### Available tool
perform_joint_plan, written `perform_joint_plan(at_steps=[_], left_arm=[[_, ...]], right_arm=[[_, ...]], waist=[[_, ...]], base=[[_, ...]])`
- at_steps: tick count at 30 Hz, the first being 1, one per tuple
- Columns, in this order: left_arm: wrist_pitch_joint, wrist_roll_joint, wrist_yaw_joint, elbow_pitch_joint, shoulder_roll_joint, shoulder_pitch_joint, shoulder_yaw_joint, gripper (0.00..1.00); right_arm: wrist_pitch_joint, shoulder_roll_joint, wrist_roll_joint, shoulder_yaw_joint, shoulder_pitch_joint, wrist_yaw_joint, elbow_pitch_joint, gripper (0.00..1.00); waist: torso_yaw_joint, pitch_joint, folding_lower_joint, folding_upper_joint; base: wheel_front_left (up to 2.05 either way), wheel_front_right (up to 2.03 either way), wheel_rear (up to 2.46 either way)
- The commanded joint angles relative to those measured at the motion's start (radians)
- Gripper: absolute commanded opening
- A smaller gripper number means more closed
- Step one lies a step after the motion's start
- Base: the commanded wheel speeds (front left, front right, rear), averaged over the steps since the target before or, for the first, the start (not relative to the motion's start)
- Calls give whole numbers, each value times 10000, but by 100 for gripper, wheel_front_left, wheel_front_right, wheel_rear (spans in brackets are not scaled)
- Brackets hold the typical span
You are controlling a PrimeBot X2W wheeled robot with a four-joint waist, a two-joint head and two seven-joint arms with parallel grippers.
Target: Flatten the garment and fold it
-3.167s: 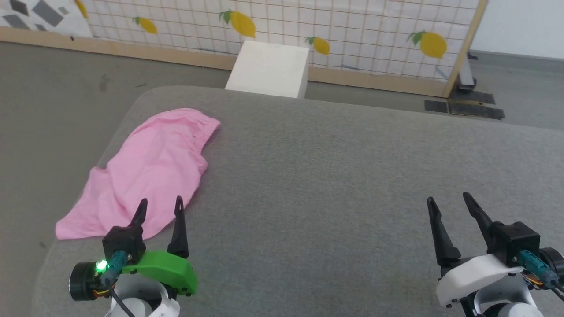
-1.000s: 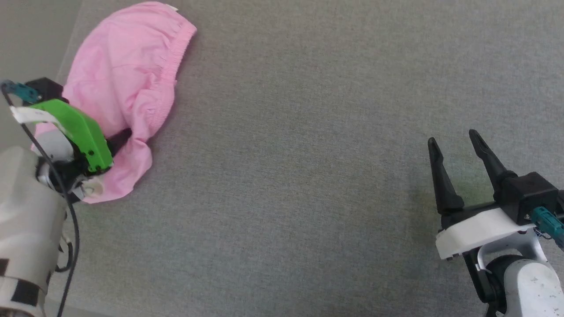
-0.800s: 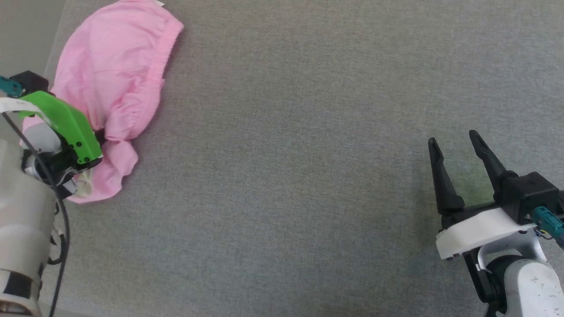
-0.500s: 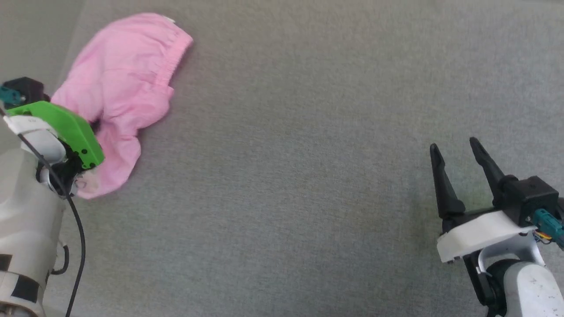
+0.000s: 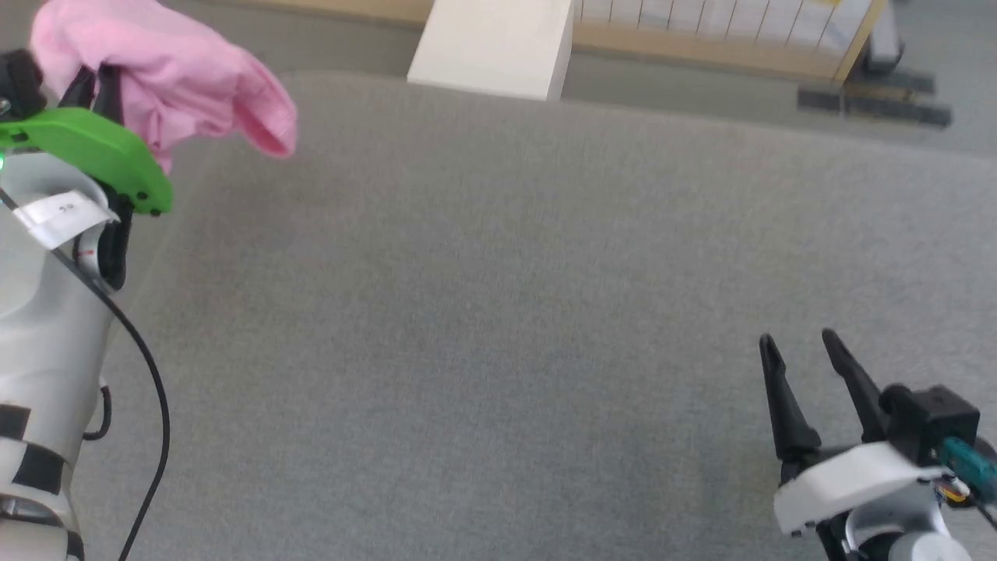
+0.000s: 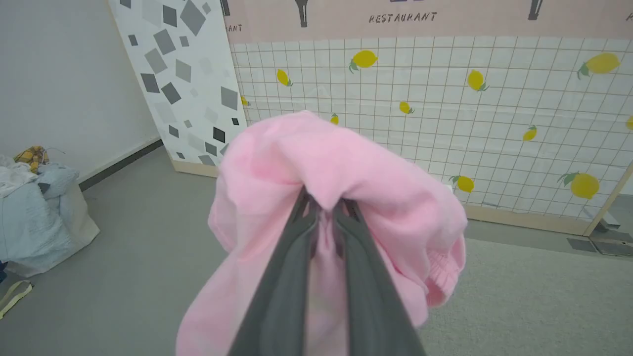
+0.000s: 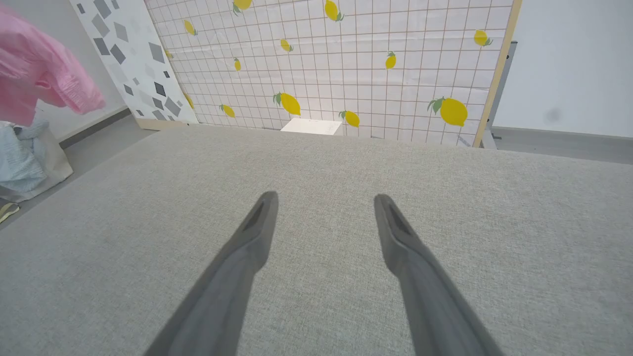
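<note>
Closest to the camera, the right gripper (image 5: 798,336) is hovering low over the near right part of the grey fabric-covered surface (image 5: 498,273). Its two dark fingers are standing well apart with nothing between them, and its own wrist camera is showing just bare grey weave in the gap. Over on the left side, the left arm is reaching up, and the left gripper (image 6: 324,200) is pinching down on the garment (image 5: 179,70). The fingers are pressed nearly together with a fold of pink cloth caught right at the tips. So the pink thing is hanging in the air by the left edge of the surface, and as far as I can tell it isn't lying on it at all. It's flopping over the fingers in a crumpled bunch and drooping down both sides of them. The gathered waistband bit is dangling at the lower right in the left wrist view. Past the far edge of the surface, a white box (image 5: 491,39) is sitting on the grey floor. Behind that, a white grid panel with lemons (image 6: 445,99) is standing in a wooden frame. Next to it, a white panel with grey squares (image 6: 188,74) is leaning. Off to the left on the floor, a bag of pale laundry (image 6: 34,212) is slumping against the wall.
</note>
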Motion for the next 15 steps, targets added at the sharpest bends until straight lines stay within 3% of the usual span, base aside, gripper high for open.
perform_joint_plan(at_steps=[1, 9, 15], left_arm=[[-111, 54, -9, -109, -92, -177, -52, 0], [-88, 231, -135, -1034, -874, 103, -608, 0], [-7, 43, -141, -1950, -2154, 902, -1106, 0]], right_arm=[[-101, 1, 107, -10, 178, -15, 47, 100], [-248, 1, 348, -31, 512, -15, 17, 100], [-319, 1, 425, -155, 537, -15, 14, 100]], waist=[[-243, -1058, 0, 76], [-1220, -1636, 0, 76], [-2184, -1551, 0, 76]], base=[[0, 0, 0], [0, 0, 0], [0, 0, 0]])
